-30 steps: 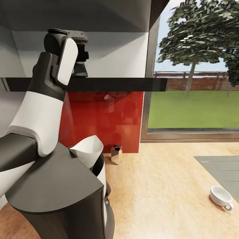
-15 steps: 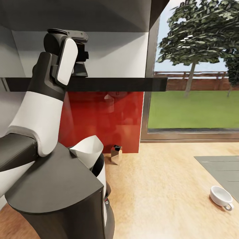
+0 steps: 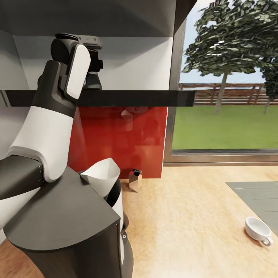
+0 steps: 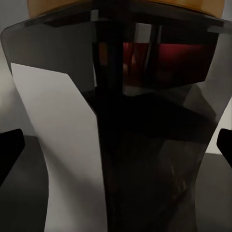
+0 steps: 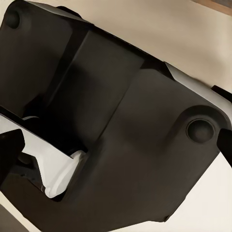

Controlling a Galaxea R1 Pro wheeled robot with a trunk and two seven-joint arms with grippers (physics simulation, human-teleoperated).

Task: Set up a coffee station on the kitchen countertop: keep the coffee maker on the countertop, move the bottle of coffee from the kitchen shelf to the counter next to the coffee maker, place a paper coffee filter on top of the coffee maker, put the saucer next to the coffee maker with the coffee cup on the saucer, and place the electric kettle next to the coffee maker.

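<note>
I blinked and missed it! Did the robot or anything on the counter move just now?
Almost nothing changed. The whole head view shifted a tiny bit, so the camera moved, not the things. The left arm is still raised at the shelf, the paper filter still sits on the coffee maker, and the cup still lies on the counter.

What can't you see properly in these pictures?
- Left gripper: head view, the kitchen shelf and the arm hide its fingers.
- Bottle of coffee: left wrist view, edges cut it off.
- Coffee maker: head view, the bottom edge cuts off its base.
</note>
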